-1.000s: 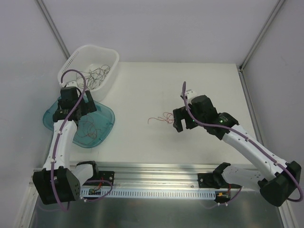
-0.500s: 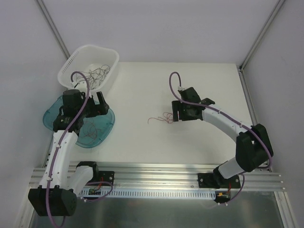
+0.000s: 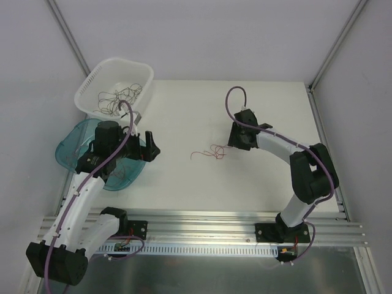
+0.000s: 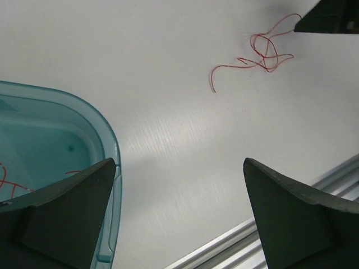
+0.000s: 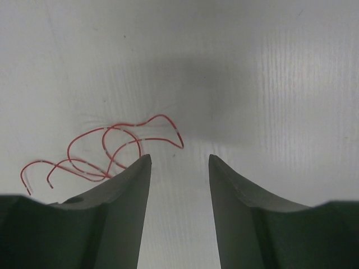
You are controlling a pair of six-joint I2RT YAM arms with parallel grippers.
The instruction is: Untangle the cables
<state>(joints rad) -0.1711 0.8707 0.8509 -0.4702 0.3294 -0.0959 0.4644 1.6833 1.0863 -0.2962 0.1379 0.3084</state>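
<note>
One thin red cable (image 3: pixel 211 152) lies loose and curly on the white counter (image 3: pixel 184 116), about in the middle and well apart from the others. Some dark cables (image 3: pixel 119 95) sit in the white basket (image 3: pixel 130 62) at the far left. A few red strands (image 4: pixel 7 180) lie in the blue-green tray (image 3: pixel 64 153) on the near side of the basket. The right claw (image 5: pixel 179 157) is down low, just right of the red cable. Its fingers are part way apart and the red cable's right end is between them. The cable's right end curls just beside the finger on its side, in the gap, and I cannot tell if it touches that finger. The left claw (image 4: pixel 178 163) is spread wide and holds nothing. It hangs over the right edge of the tray and faces the red cable. I think the step is picking up this one red cable, which looks free of the rest. Next, the right claw needs to close on the cable's end in the gap. It must pinch right down at the counter, because the cable is so thin and flat. Lots of bare counter lies all around the cable, so both arms have room. The tray edge is close under the left claw, and the metal rail (image 3: pixel 202 217) runs along the near edge, so the left arm should keep above both.
</note>
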